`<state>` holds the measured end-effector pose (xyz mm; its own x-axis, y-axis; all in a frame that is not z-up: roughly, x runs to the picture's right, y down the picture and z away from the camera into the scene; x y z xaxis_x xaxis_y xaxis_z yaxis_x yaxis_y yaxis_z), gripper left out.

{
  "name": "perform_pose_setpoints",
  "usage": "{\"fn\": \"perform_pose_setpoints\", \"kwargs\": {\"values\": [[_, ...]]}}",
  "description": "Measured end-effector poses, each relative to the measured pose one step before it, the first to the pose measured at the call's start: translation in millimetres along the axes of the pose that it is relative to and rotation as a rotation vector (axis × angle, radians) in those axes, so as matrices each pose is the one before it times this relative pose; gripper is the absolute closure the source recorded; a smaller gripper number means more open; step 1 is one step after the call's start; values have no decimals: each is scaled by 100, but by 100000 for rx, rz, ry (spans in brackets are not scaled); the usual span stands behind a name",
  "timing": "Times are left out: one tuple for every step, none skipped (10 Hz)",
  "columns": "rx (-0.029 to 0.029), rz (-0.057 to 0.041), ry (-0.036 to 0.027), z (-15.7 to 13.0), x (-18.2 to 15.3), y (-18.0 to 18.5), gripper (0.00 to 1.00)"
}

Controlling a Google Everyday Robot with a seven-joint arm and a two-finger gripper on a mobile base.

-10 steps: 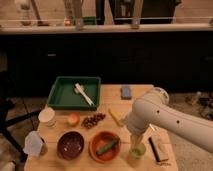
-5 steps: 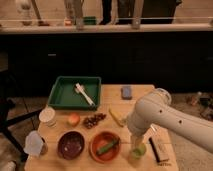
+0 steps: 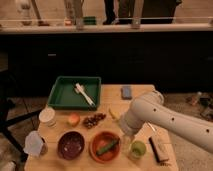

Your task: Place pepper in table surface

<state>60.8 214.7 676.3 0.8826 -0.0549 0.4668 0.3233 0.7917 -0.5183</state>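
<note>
Desk [image 3: 112,98] crowded along the near edge. The pepper [image 3: 107,147], slim and dark green, lies slantwise inside the orange bowl [image 3: 92,147], resting on the bowl's floor. It has not been lifted, so the task is at its start.

The gripper [image 3: 126,141] hangs low off the white arm, which reaches in from the right. It sits just beside the bowl's right rim, in the gap between the bowl and the light-green cup [image 3: 137,148]. The fingers stand spread wide and hold nothing. Their tips are hard to pick out against the arm, so exact height over the desk is uncertain. Spread fingers this near the bowl suggest an approach to the pepper, not a carry.

Judgement:
- The pepper's slant favours a grip across its narrow width, which means coming over the rim from above.
- The cup stands close on the far side, so a wide swing could knock it.
- Bare wood shows behind the bowls, near the pale yellow vegetable [image 3: 114,114], and right of the green tray [image 3: 75,78]. Either patch looks like a fair set-down spot.
- The dark bowl [image 3: 60,143] on the left is out of the way.
</note>
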Motion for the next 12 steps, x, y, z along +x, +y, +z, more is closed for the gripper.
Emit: {"fn": "perform_pose_setpoints", "kwargs": {"values": [[-102, -2072, -1642, 517, -804, -403, 20], [-303, -1676, -1339, 454, -572, -259, 24], [-237, -1039, -1134, 369, -328, -130, 33], [-437, -1043, -1214, 411, -339, -75, 43], [-594, -978, -1010, 402, -336, -28, 48], [-837, -1055, -927, 413, -361, 7, 49], [-848, -529, -936, 455, -170, 146, 49], [-738, -422, -944, 364, -125, 115, 49], [-1197, -84, -1244, 501, 42, 251, 49], [-1358, 137, -1043, 633, 120, 288, 49], [-2025, -106, -1075, 929, 53, 309, 49], [-1450, -219, -508, 629, 42, 177, 49]]}}
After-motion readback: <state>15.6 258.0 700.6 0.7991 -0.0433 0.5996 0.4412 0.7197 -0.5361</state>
